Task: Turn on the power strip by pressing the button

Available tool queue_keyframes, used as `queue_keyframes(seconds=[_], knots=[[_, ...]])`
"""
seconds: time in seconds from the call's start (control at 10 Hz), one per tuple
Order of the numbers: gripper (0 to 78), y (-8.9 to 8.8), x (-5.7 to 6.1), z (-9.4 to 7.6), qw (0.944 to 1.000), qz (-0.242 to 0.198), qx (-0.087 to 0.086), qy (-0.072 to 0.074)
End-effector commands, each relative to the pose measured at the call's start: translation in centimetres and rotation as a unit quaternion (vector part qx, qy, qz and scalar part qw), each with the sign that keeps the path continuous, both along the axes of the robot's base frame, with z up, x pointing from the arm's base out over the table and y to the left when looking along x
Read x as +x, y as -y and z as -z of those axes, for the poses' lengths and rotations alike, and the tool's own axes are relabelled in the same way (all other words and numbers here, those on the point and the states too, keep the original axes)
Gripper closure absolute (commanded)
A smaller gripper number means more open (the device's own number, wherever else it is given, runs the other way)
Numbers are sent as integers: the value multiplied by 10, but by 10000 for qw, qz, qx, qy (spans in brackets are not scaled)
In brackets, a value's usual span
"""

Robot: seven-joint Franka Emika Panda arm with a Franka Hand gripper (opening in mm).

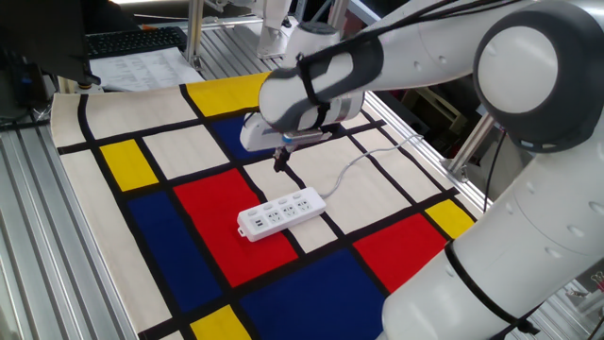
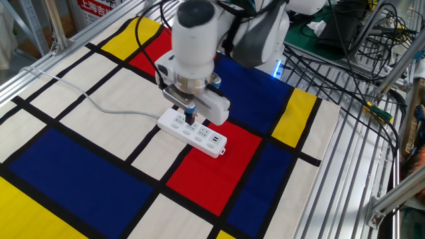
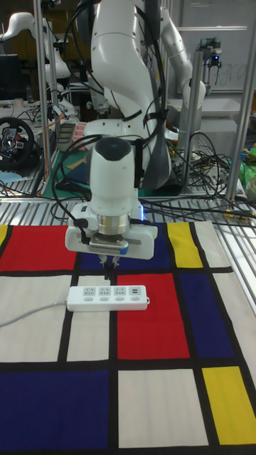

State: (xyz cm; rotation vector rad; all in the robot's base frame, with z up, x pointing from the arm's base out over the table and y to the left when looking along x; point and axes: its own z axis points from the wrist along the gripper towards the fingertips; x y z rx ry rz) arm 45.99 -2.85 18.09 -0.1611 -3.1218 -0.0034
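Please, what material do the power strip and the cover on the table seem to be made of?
The strip looks like smooth white plastic: a moulded, rounded body with a slight sheen and dark socket holes. The cover seems to be cloth or a printed mat, matte, in flat red, blue, yellow and cream blocks with black lines; which one is unclear.

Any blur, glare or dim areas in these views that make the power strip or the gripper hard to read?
One fixed view: evenly lit, power strip sharp, gripper small and dark. The other fixed view: sharp, the fingertips hide a little of the strip. Tall fixed view: softer and grainier, dim background, strip still legible; no strong glare anywhere.
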Motion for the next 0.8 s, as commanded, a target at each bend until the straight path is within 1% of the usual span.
queue_keyframes(seconds=[0.1,0.2,0.3,0.4,0.5,0.8], knots=[[776,2,-14,12,9955,-144,-903,-265],[776,3,-15,15,9958,-196,-855,-260],[776,3,-15,15,9958,-302,-831,-254],[776,3,-15,15,9958,-314,-816,-256],[776,3,-15,15,9965,-340,-731,-240],[776,3,-15,15,9963,-409,-718,-242]])
